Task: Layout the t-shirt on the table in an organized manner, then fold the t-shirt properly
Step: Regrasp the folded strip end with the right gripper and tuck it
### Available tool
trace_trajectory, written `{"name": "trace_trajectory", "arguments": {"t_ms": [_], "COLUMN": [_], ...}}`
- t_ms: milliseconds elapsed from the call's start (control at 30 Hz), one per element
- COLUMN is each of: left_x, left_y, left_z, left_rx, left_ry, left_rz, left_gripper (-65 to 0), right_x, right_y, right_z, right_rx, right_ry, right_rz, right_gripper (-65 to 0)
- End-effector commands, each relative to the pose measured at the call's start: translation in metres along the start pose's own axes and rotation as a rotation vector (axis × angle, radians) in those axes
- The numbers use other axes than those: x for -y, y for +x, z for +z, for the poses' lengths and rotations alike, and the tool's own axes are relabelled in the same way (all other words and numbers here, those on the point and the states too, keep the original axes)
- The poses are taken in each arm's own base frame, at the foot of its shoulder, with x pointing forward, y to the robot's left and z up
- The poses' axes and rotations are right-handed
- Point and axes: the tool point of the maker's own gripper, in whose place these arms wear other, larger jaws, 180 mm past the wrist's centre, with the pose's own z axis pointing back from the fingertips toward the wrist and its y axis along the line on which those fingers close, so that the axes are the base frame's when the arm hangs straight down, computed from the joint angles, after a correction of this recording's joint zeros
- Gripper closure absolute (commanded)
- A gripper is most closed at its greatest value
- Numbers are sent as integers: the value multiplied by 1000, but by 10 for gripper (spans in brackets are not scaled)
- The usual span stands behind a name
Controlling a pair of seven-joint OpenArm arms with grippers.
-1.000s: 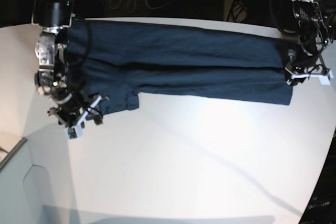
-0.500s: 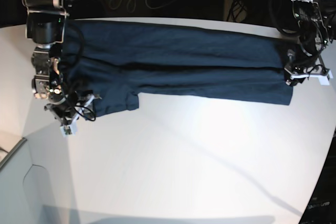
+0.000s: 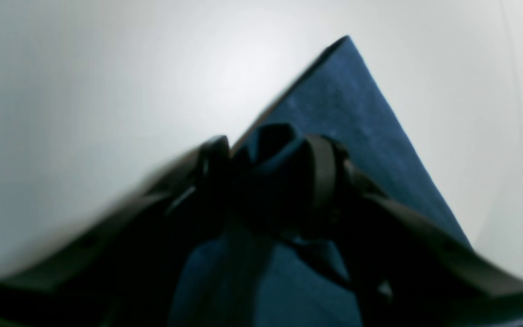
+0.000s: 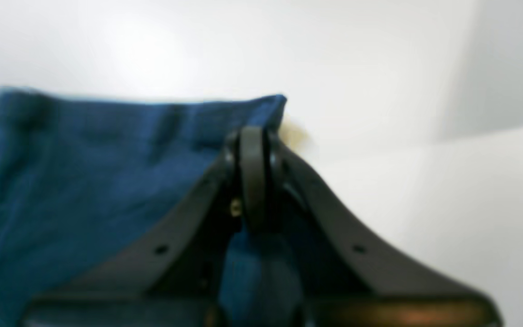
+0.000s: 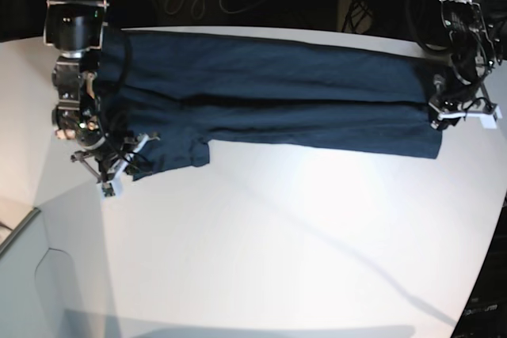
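Left wrist view: the left gripper [image 3: 270, 154] is part open around a bunched fold of the t-shirt [image 3: 352, 118], whose corner lies flat on the table [image 3: 84, 91] beyond.

Right wrist view: the right gripper [image 4: 252, 177] is clenched, its jaws pressed together over the shirt's edge, seemingly pinching the cloth.

Base view: the t-shirt [image 5: 269, 93] lies stretched lengthwise along the table's [image 5: 301, 251] far side, already doubled over, one arm at each end. The fold looks under way; next, both ends likely need lifting together, kept taut
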Motion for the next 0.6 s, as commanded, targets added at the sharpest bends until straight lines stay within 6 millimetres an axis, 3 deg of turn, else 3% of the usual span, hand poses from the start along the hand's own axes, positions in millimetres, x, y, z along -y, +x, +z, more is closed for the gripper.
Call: {"name": "trace_trajectory", "arguments": {"t_ms": [0,133,233,367,567], "left_x": [3,4,4,4,5], "left_y": [15,14,14,13,4], "left_z": [1,1,2,2,1], "left_rx": [34,32,31,27,-32], "left_ry": [-13,-17,-19,-20,-23], "left_rz": [-13,-8,-9,-10,-9], "left_gripper": [-247,-247,-247,-247,-247], "right_x": [6,-8,-21,-26,-19], "right_y": [27,42,38,26,-2], "right_z": [9,49,82,114,146], "right_rx": [83,182,217,229,196], "right_ry": [-18,-35,-38,-67,-132], "right_rz": [21,100,148,135,80], "right_gripper": [0,0,0,0,0]}}
